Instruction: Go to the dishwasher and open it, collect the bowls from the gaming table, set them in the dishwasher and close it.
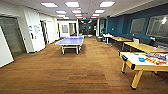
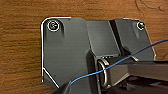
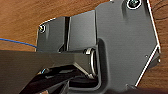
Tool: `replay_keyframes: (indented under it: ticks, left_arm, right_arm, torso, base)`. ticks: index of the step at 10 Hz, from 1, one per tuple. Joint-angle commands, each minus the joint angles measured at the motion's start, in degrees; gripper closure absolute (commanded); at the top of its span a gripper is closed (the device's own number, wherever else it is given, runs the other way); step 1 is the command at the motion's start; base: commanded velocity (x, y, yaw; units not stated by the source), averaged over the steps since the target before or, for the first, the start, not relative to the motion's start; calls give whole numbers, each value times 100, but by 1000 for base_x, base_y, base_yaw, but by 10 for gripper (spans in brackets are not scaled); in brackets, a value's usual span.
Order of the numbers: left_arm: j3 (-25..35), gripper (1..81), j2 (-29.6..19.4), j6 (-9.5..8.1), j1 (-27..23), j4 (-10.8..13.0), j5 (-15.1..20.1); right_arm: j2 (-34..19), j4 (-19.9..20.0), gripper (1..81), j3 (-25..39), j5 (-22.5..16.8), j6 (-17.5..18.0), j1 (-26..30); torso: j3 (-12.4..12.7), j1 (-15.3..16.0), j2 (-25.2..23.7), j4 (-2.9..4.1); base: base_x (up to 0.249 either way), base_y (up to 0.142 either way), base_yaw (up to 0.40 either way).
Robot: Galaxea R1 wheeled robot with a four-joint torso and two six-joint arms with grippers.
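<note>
One blue bowl [image 1: 141,59] on gaming table [image 1: 130,59]; claw states: cannot tell.

A thin blue cable [image 2: 117,63] crosses above brown wood-grain floor [image 2: 20,45].

floor [image 1: 75,72] open | ping-pong table [image 1: 70,41] ahead | gaming table [image 1: 135,61] right

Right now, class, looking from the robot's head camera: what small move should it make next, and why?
Probably turn right and roll toward the gaming table. A blue bowl sits on its white top at the picture's right edge, well out of reach, and open wood floor lies between. The dishwasher's state cannot be told here.
</note>
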Motion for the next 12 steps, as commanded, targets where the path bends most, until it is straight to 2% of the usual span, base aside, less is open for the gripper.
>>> replay_keyframes:
  ticks: [1, 12]
  left_arm:
    - [17, 10, -66, 46, -299, -19, 268]
    - [17, 10, -57, 37, -299, -19, 268]
  right_arm:
    - [20, -88, 10, 42, -225, -11, 243]
    - [29, -88, 10, 42, -225, -2, 261]
  torso:
    - [0, 0, 0, 0]
    - [2, -7, -5, 0]
  base:
    - [177, 0, 0]
    - [177, 0, 0]
